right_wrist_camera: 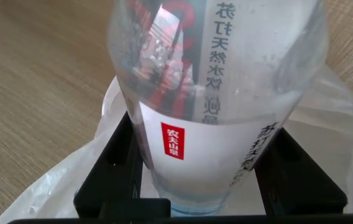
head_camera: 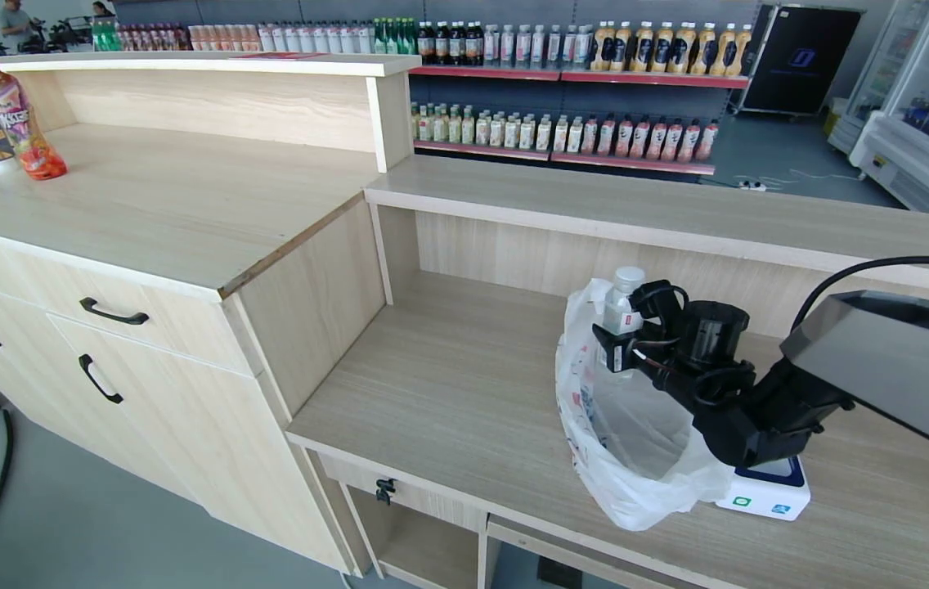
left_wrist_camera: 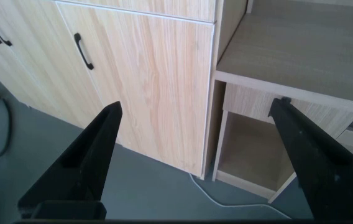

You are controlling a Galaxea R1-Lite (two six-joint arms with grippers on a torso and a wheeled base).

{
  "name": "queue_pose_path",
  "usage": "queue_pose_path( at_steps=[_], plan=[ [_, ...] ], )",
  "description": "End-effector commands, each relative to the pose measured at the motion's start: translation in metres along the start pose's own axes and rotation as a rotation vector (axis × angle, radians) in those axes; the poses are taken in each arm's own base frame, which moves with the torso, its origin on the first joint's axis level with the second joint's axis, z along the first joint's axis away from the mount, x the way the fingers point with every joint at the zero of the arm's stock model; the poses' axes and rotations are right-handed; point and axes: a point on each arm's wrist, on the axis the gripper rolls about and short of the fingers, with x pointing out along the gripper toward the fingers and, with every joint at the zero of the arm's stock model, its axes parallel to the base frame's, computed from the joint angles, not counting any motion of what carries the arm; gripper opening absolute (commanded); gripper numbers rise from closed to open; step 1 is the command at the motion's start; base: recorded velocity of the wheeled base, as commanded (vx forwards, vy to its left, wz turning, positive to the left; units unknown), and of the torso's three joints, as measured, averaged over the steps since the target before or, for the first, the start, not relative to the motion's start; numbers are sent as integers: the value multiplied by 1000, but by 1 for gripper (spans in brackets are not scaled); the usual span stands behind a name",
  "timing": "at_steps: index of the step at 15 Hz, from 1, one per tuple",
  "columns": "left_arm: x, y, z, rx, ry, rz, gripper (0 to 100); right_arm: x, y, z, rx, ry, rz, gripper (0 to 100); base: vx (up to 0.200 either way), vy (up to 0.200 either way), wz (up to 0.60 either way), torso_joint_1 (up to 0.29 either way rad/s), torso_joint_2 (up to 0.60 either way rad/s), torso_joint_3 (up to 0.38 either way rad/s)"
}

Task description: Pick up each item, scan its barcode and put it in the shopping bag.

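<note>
Black right claw (head_camera: 617, 345) around bottle (head_camera: 620, 307)

black right arm (head_camera: 759, 413), grey angular shell (head_camera: 898, 360), arched cable (head_camera: 890, 262), black left pincer (left_wrist_camera: 192, 158)

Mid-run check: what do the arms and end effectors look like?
Right arm: grey angular shell, black wrist, black cable arching over it. Right end effector: black and blocky. Left end effector: two flat black fingers tapering to tips.
</note>
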Motion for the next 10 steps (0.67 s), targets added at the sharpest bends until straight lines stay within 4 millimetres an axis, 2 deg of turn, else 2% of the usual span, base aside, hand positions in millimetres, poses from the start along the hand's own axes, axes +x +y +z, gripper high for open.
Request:
queue_pose_path(
  at_steps=[1, 5, 10],
  plan=[
    [0, 0, 0, 0, 0, 1, 100, 4, 1, -8, -1, 13, 3, 0, 0, 0, 0, 0, 0, 0],
    [0, 0, 0, 0, 0, 1, 100, 13, -2, -23, -3, 6, -1, 0, 0, 0, 0, 0, 0, 0],
    [0, 0, 0, 0, 0, 1, 100, 14, -5, -32, -1, 16, 23, 0, 0, 0, 0, 0, 0, 0]
  ],
)
